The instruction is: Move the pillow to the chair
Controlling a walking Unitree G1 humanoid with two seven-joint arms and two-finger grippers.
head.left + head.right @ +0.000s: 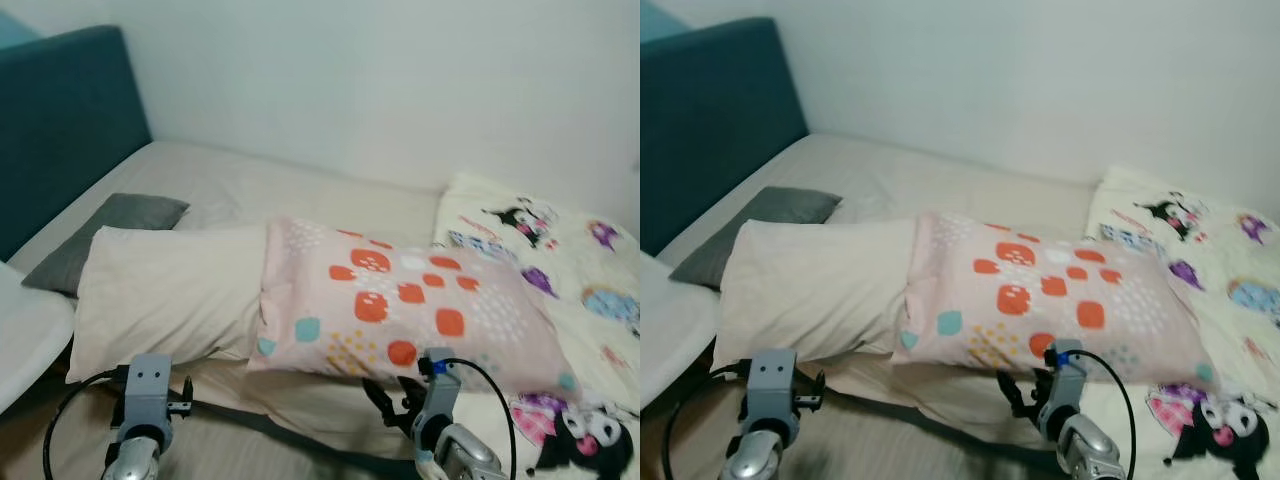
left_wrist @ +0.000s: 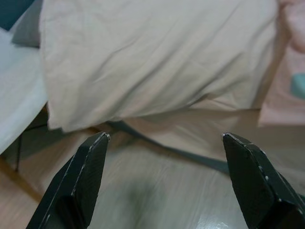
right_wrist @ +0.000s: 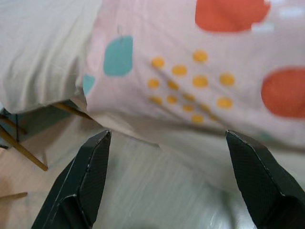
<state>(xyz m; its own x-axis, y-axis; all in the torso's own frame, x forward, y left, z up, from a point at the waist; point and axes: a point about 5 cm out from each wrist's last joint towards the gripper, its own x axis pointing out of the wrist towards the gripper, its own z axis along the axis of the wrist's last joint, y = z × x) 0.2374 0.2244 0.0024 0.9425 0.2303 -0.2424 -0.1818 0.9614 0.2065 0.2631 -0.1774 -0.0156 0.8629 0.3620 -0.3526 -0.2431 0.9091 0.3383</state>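
Note:
A pink pillow point(image 1: 400, 310) with orange and teal patches lies across the bed, its left end overlapping a larger cream pillow point(image 1: 170, 290). My right gripper point(image 3: 167, 133) is open just before the pink pillow's near edge, not touching it; its black fingers point(image 1: 380, 398) sit below that edge. My left gripper point(image 2: 164, 138) is open, low in front of the cream pillow's near edge, with nothing between its fingers. A white curved surface point(image 1: 25, 330) at the far left may be a chair seat; a light-brown wooden leg shows under it in the left wrist view.
A grey pillow point(image 1: 110, 235) lies behind the cream one, near the teal headboard point(image 1: 60, 130). A blanket point(image 1: 560, 260) with cartoon figures covers the bed's right side. The beige sheet point(image 1: 280, 185) runs back to the white wall.

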